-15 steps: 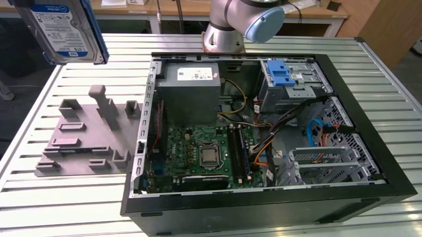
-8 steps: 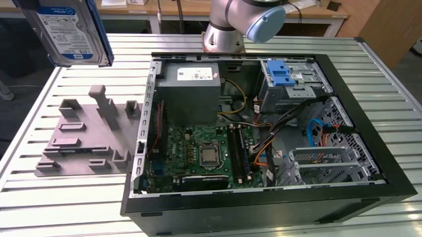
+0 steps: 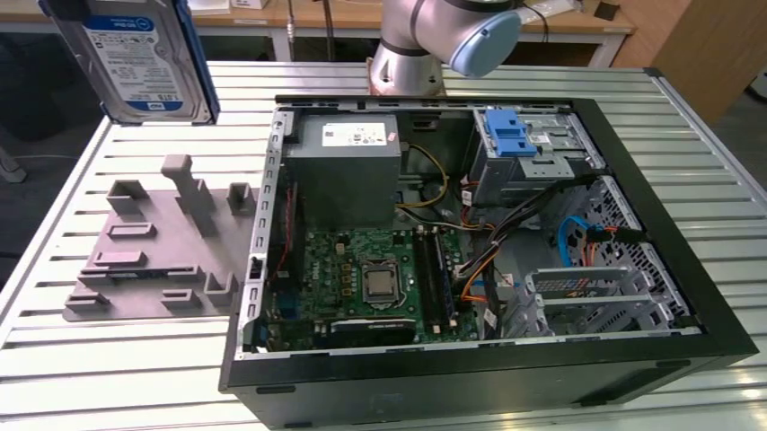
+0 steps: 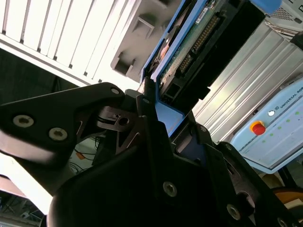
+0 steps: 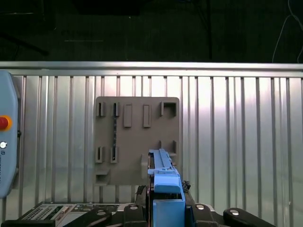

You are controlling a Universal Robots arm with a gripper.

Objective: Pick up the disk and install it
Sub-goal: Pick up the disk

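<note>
Your end effector (image 4: 166,116) is pinched on the disk (image 3: 138,58), its fingers clamping the blue rails along the disk's edges; in both wrist views a rail sits squarely between them. The disk hangs in the air, label facing the exterior camera, tilted a little off upright, over the desk's (image 3: 120,377) far corner on the exterior view's left. It is clear of the gray fixture (image 3: 156,260) below it, whose slots stand empty but for one pair holding a thin dark memory module.

By my reading, the pick-up is done and you are in the carry stage, with nothing installed yet. The open case (image 3: 480,368) takes up the desk's middle, and the cage (image 3: 527,144) with the blue latch sits at the case's far corner on the exterior view's right, well apart from the disk.

The install will likely call for turning the disk so that its rails line up with the cage's guides. Mind the loose cables (image 3: 576,238) just beside the cage, which could snag.
</note>
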